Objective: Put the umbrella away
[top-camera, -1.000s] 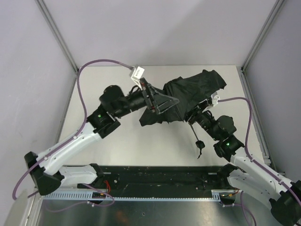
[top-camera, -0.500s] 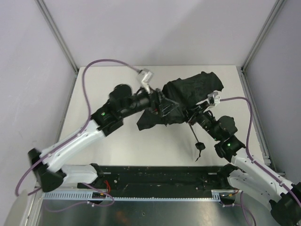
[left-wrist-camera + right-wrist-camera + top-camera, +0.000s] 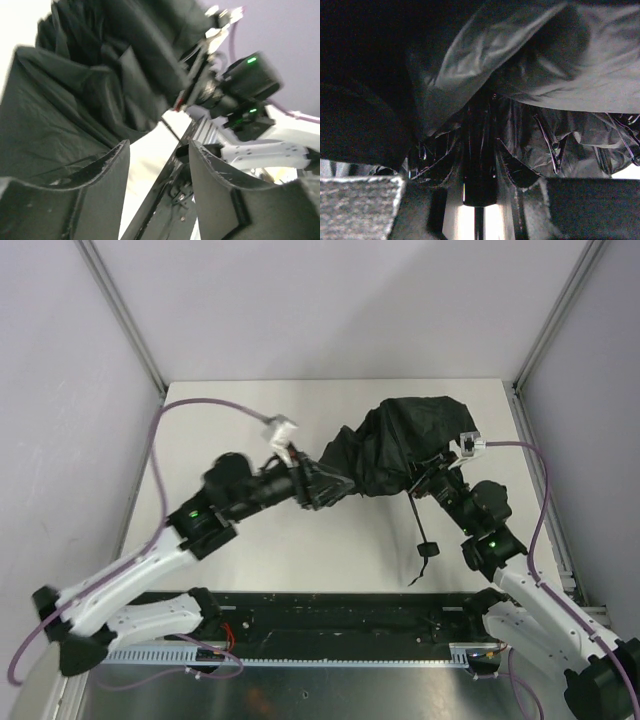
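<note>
Close to us, the two arms are fixed at the near edge of the bench (image 3: 250, 420), by a black rail (image 3: 330, 610). The left arm (image 3: 150, 560) leans in toward the middle. The right arm (image 3: 520, 590) leans in from the other side.

A bit farther in is the small black handle (image 3: 427, 548) of the umbrella (image 3: 400, 440). It is near the front of the bench, just beside the right arm. Its thin strap (image 3: 416, 576) trails toward us from it. The thin dark shaft (image 3: 418, 518) runs from the handle up into the black cloth.

The right claw (image 3: 432, 483) is clenched around the shaft, right under the cloth. In the right wrist view the shaft runs down the middle, with crumpled cloth above it.

The left claw (image 3: 318, 487) is at the left end of the cloth. Its two fingers (image 3: 100, 175) stand apart with nothing between them. The cloth is just past their tips and beside one finger.

Farthest away, the umbrella's cloth is a bunched, half folded heap over the middle and right of the bench. I cannot tell if the cloth touches the bench.
</note>
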{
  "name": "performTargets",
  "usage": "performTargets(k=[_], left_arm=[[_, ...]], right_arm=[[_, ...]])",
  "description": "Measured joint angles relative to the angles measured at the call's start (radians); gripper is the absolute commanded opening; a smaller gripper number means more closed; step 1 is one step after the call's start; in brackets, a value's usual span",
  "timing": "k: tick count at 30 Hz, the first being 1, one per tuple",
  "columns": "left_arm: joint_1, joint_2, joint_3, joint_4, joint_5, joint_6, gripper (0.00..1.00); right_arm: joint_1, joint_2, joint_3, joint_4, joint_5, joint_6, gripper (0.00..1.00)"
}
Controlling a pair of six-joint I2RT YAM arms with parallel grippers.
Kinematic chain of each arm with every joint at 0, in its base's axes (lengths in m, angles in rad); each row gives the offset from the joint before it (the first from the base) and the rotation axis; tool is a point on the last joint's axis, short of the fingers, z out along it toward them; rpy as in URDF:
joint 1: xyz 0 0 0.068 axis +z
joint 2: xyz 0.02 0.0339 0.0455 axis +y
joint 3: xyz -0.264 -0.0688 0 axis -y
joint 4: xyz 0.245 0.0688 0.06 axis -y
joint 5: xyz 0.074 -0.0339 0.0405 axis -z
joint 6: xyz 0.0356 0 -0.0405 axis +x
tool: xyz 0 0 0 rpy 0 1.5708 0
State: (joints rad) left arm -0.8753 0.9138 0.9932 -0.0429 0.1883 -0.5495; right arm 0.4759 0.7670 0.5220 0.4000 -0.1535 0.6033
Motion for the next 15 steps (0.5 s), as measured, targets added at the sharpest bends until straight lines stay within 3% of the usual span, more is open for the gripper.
performTargets(k=[2, 6, 12, 15], left_arm=[[-0.015, 0.084, 0.005, 0.0, -0.001, -0.004, 0.53], [-0.04, 0.23, 0.005, -0.029, -0.003, -0.02, 0.67], [-0.096, 0.291, 0.034, 0.006, -0.018, -0.022, 0.67], [-0.106, 0.313, 0.049, 0.038, -0.021, -0.023, 0.75]], right_arm=[[0.001, -0.002, 0.0, -0.006, 0.002, 0.007, 0.0], [0.014, -0.014, 0.0, -0.029, 0.016, 0.007, 0.0], [0.051, -0.023, 0.0, -0.045, 0.049, -0.008, 0.0], [0.074, -0.027, 0.0, -0.052, 0.067, -0.023, 0.0]])
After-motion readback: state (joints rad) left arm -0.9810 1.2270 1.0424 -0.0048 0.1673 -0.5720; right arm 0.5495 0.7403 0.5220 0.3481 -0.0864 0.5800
